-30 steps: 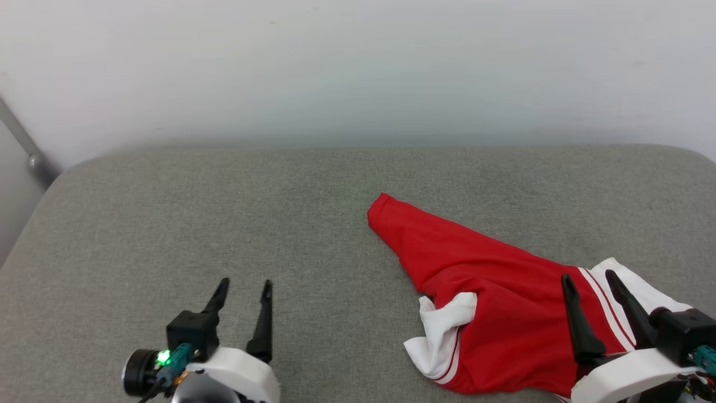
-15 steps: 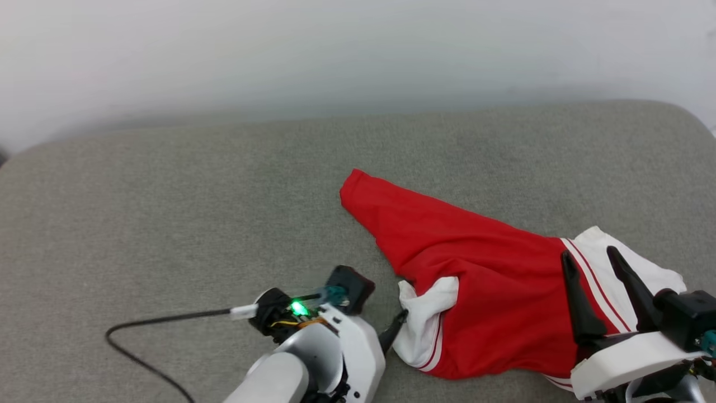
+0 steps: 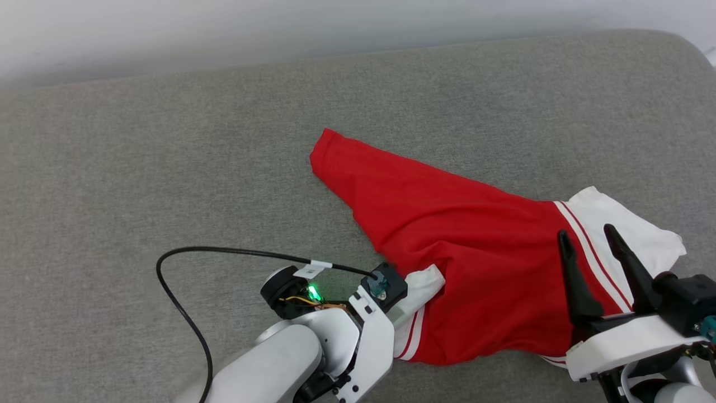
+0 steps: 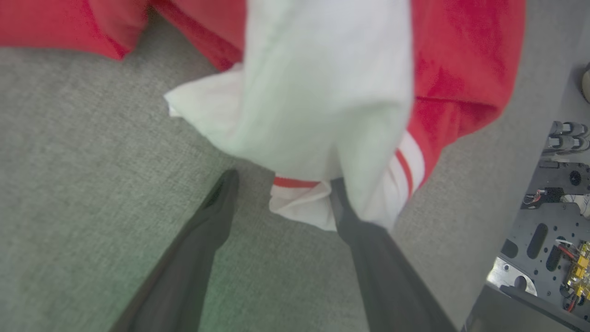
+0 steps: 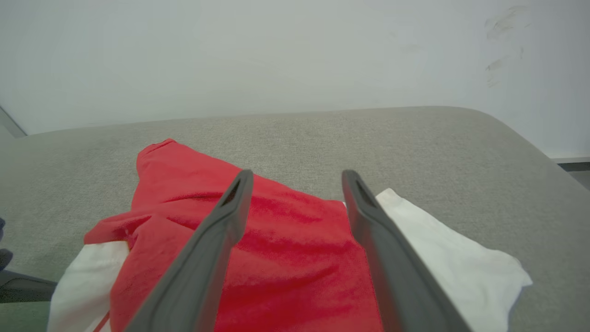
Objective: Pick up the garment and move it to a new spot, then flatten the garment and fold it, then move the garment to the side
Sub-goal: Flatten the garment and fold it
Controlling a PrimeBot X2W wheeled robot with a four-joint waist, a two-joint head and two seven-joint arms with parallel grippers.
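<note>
the tabletop (image 3: pixel 140 168) is padded and covered in grey woven cloth, its far right corner rounded, with a pale wall (image 3: pixel 224 33) behind its far edge. the garment (image 3: pixel 464 240) lies rumpled on the right half, its red body a rough wedge narrowing to a point near the middle. one white sleeve (image 3: pixel 637 240) lies flat at the right end; the second sleeve (image 3: pixel 419 288) bunches at the near left. a black cable (image 3: pixel 184 313) loops over the left part, contact unclear.

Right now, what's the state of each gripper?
Left gripper: open, with the white sleeve hem of the garment between its fingers, not clamped.
Right gripper: open, holding nothing, above the garment.
</note>
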